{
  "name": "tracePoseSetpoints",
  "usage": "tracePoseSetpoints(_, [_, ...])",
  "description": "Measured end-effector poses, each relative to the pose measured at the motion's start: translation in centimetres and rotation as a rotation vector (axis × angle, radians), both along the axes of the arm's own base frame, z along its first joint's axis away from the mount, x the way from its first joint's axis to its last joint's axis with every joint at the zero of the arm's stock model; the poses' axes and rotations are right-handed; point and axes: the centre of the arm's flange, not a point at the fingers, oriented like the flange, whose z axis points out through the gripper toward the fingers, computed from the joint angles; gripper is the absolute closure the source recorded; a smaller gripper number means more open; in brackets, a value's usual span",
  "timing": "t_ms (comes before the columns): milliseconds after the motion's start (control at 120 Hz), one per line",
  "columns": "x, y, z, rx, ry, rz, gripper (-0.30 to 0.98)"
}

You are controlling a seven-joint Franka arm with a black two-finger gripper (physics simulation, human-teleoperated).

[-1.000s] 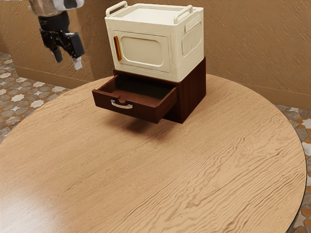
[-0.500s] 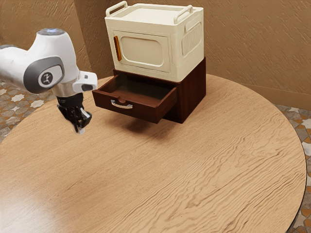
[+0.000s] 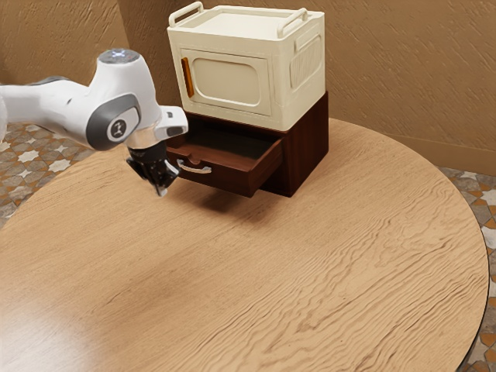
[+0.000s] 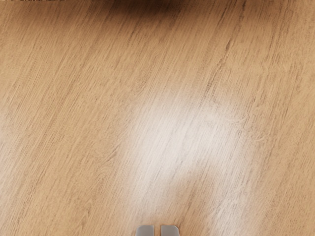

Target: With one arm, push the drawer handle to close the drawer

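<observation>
In the exterior view my gripper (image 3: 162, 189) hangs over the table, just left of the silver drawer handle (image 3: 194, 167), with its fingertips pointing down and drawn together. A small space separates it from the handle. The dark brown drawer (image 3: 225, 177) stands pulled out of its cabinet (image 3: 304, 151), and my hand covers its left front corner. At the wrist view's lower edge, the two grey tips of the gripper (image 4: 157, 231) sit side by side with a thin slit between them and nothing held.
A cream cabinet (image 3: 232, 77) with an orange door handle (image 3: 187, 77) rests on top of the brown one. The round wooden table (image 3: 271, 287) extends below the drawer. Behind stands a brown wall (image 3: 403, 70).
My hand has come down from the upper left, then moved right toward the drawer front. Its fingers, apart at first, have come together. The drawer has not moved.
</observation>
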Motion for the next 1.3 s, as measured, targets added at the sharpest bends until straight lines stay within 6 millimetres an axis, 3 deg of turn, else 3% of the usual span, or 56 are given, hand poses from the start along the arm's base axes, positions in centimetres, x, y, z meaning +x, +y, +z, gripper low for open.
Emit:
tracePoseSetpoints(200, [3.1,-0.1,-1.5,-0.013,-0.003,0.019,0.78])
tracePoseSetpoints(917, [8.1,3.7,-3.8,0.0,-0.034,-0.007,0.79])
tracePoseSetpoints(1000, [8.9,3.6,-3.5,-0.004,-0.051,-0.02,0.79])
tracePoseSetpoints(1150, [9.8,3.7,-5.2,-0.035,-0.052,-0.028,0.79])
tracePoseSetpoints(1300, [10.9,4.2,-5.0,-0.036,-0.083,-0.052,0.79])
